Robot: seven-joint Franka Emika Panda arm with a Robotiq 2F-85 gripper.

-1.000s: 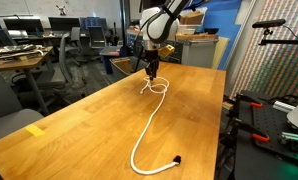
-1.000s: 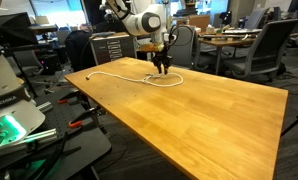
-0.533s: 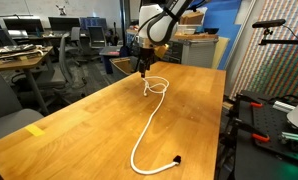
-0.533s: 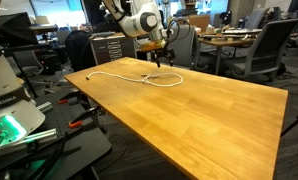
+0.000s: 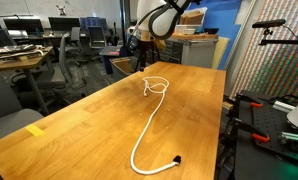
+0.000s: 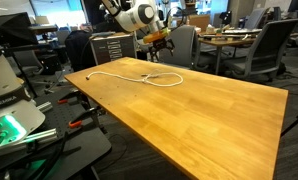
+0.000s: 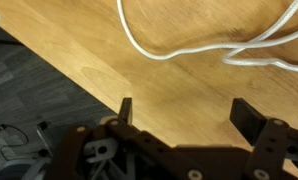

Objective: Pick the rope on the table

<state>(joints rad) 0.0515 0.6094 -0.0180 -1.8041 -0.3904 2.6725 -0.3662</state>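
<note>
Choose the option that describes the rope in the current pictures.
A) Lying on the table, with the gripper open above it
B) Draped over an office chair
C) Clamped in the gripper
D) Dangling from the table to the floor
A: the rope lies flat on the table, and the wrist view shows the gripper open and empty.

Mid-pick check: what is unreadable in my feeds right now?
1. Rope: the wrist view shows only part of its loop. The top and right edges cut off the rest.
2. Dark tip: outside the wrist view, seen only in an exterior view.
3. Gripper: jaws apart and empty in the wrist view. In both exterior views it is too small and dark to confirm that.
</note>
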